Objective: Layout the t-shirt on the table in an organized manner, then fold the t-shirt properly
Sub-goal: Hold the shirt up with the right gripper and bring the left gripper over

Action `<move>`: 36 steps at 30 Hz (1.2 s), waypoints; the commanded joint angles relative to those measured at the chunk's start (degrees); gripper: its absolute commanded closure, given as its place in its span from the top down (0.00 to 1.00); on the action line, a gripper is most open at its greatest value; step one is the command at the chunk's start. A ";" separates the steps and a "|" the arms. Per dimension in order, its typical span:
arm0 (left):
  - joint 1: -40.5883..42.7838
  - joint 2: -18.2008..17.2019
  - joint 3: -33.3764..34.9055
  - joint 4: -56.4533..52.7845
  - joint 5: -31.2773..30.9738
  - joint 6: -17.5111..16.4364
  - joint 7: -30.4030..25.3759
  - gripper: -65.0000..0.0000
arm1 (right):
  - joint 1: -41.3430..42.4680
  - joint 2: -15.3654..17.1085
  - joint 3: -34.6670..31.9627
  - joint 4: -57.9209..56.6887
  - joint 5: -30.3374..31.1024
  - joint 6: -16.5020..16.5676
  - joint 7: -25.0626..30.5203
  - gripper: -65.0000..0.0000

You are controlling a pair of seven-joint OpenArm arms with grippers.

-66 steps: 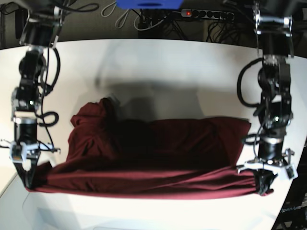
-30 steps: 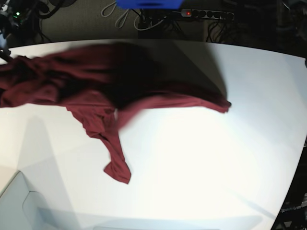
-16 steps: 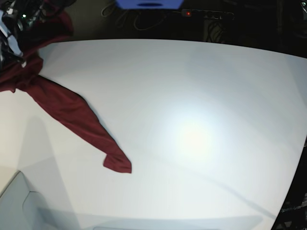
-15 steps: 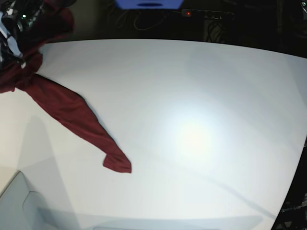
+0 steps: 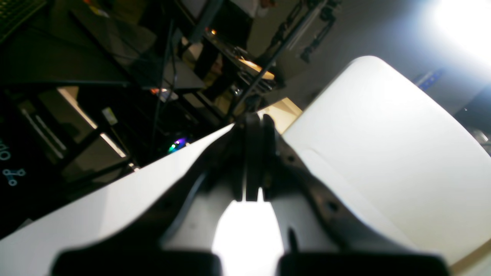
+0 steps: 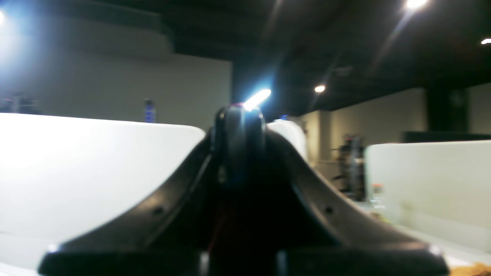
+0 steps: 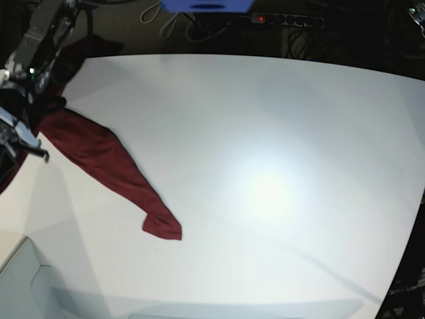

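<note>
Dim room, perhaps office partitions (image 6: pixel 429 180)

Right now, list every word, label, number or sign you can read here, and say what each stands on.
No text reads in full.
Left wrist view: pale blue marks at the left edge, on a dark background, cut off and unreadable.
Base view: no print shows on the t-shirt.
No markings show on the table.
Any label on the power strip is too small to read.

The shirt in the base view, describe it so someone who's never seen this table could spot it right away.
Start with the big glossy white table and look to its left edge. A dark maroon-red t-shirt hangs bunched there, with one long sleeve trailing diagonally across the tabletop to a folded cuff. It is the only cloth and the only colored thing on the white surface.
</note>
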 commanded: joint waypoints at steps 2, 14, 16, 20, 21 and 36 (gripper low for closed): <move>-0.10 0.62 -0.46 0.19 -1.03 0.10 0.09 0.00 | 5.87 2.73 -1.71 1.15 0.41 0.20 -4.14 0.00; 0.51 1.14 -0.28 -0.08 -0.94 0.10 1.58 0.00 | 42.09 9.68 -12.53 -3.86 0.41 0.20 -31.22 0.00; 0.25 2.29 -0.28 0.01 -1.03 0.10 2.81 0.01 | 46.49 9.68 -14.28 -5.18 0.41 0.20 -31.48 0.00; -1.95 4.04 -0.37 0.01 -1.03 0.10 7.56 0.01 | 53.26 9.77 -16.83 -5.79 0.41 0.20 -31.66 0.00; -2.92 4.75 -0.37 -0.08 -1.03 0.10 9.41 0.01 | 54.58 9.77 -17.63 -5.62 0.41 0.20 -31.66 0.00; -23.31 9.67 0.16 -9.84 -1.03 0.63 34.55 0.42 | 56.95 9.41 -25.54 -0.96 0.41 0.20 -31.66 0.00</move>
